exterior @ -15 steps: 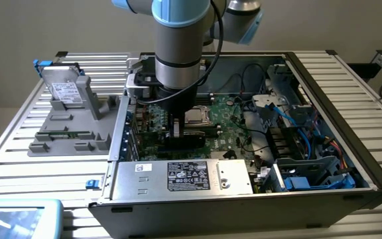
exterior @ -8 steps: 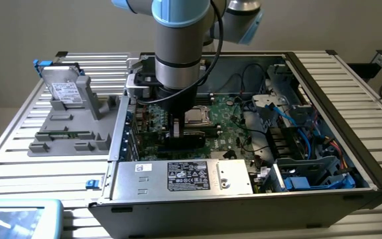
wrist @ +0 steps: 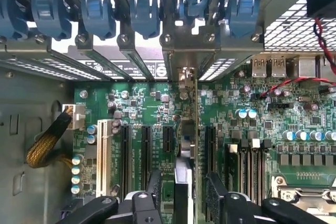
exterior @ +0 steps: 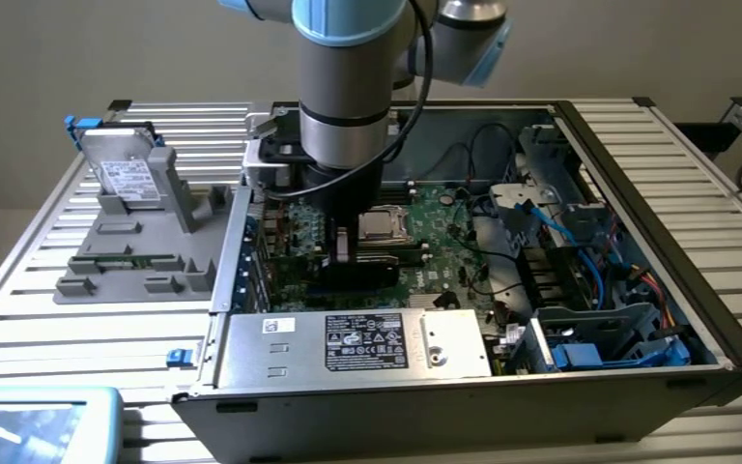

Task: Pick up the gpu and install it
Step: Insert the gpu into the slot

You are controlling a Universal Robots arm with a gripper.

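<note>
Fingers (wrist: 156,184) of the gripper (wrist: 184,190) stand spread to either side of the gpu (wrist: 184,182) in the wrist view, a dark pad on each side of the card with a sliver of gap showing, so nothing is being pinched. The gpu stands upright on edge in a motherboard (wrist: 252,129) expansion slot, its silver bracket (wrist: 185,51) rising against the rear slot openings of the computer case (exterior: 680,290). Whether the card's lower edge sits fully down in the slot is hard to make out, since the gripper's own body cuts off the near end of the card.

From the exterior view, the arm (exterior: 345,87) comes straight down into the open case and hides most of the card; only a dark slab (exterior: 360,275) shows beneath the gripper, just in front of the processor socket (exterior: 385,224). The fingertips themselves are lost in shadow there.

Outside the case, toward the exterior view's left, a grey tray (exterior: 139,242) holds a hard drive (exterior: 127,179) propped upright. A power supply (exterior: 352,343) with a white label fills the near edge of the case.
</note>
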